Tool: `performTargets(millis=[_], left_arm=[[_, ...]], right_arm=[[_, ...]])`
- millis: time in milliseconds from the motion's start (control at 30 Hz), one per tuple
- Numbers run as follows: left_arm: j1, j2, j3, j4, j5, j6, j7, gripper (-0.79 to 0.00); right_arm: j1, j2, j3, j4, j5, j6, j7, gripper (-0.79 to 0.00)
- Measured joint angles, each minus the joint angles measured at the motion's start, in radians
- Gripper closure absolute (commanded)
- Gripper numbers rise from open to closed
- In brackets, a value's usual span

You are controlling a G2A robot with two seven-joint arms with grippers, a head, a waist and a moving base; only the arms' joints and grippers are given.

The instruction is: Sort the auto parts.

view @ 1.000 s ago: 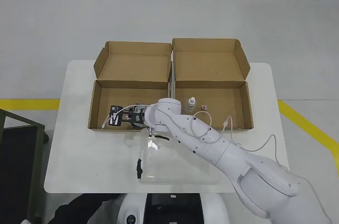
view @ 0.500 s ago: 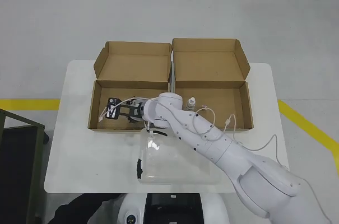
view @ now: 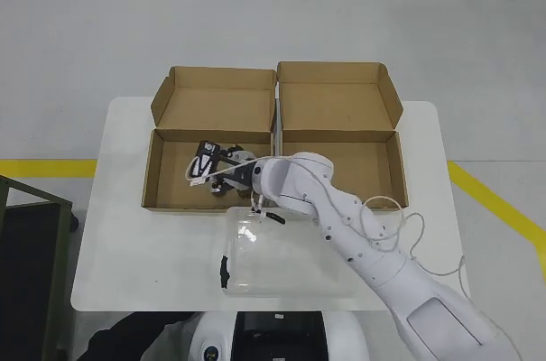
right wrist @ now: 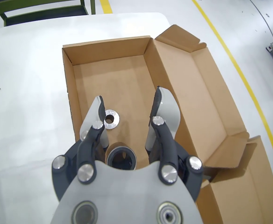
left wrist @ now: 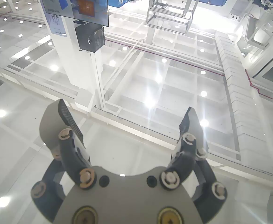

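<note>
My right gripper (right wrist: 129, 96) hangs open over the left cardboard box (right wrist: 106, 45), with nothing between its fingers. On the box floor below it lie a flat silver washer (right wrist: 111, 119), close to one finger, and a black ring-shaped part (right wrist: 121, 158) nearer the wrist. From above, the right gripper (view: 203, 161) sits over the middle of the left box (view: 164, 185), and the arm crosses in from the front right. My left gripper (left wrist: 125, 115) is open and empty, pointing up at the ceiling.
A second open cardboard box (view: 381, 171) stands beside the first on the right. A clear plastic tray (view: 282, 262) with a small black piece at its left rim lies near the table's front edge. A green cart (view: 20, 262) stands off the table's left side.
The right gripper has swung from the left box's front-left area toward its back and a little rightward, turning as it went. The boxes and tray stayed put.
</note>
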Motion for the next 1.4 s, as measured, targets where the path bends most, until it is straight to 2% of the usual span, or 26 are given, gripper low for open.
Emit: performTargets(millis=[100, 167, 267, 433, 467, 600, 900, 1400], left_arm=[[0.0, 0.0, 0.0, 0.0, 0.0, 0.0, 0.0, -0.785], [0.0, 0.0, 0.0, 0.0, 0.0, 0.0, 0.0, -0.785], [0.0, 0.0, 0.0, 0.0, 0.0, 0.0, 0.0, -0.785], [0.0, 0.0, 0.0, 0.0, 0.0, 0.0, 0.0, -0.785], [0.0, 0.0, 0.0, 0.0, 0.0, 0.0, 0.0, -0.785], [0.0, 0.0, 0.0, 0.0, 0.0, 0.0, 0.0, -0.785], [0.0, 0.0, 0.0, 0.0, 0.0, 0.0, 0.0, -0.785], [0.0, 0.0, 0.0, 0.0, 0.0, 0.0, 0.0, -0.785]], right_arm=[[-0.092, 0.03, 0.078, -0.118, -0.032, -0.014, 0.003, -0.434], [-0.156, 0.048, 0.131, -0.192, -0.056, -0.019, 0.002, -0.548], [-0.238, 0.068, 0.196, -0.279, -0.081, -0.023, 0.005, -0.656], [-0.351, 0.097, 0.305, -0.389, -0.118, -0.035, -0.021, -0.727], [-0.377, 0.104, 0.33, -0.408, -0.128, -0.046, -0.035, -0.776], [-0.459, 0.122, 0.404, -0.435, -0.143, -0.063, -0.111, -0.785], [-0.657, 0.155, 0.573, -0.504, -0.199, -0.031, -0.358, -0.785], [-0.956, 0.195, 0.837, -0.636, -0.169, -0.035, -0.491, -0.785]])
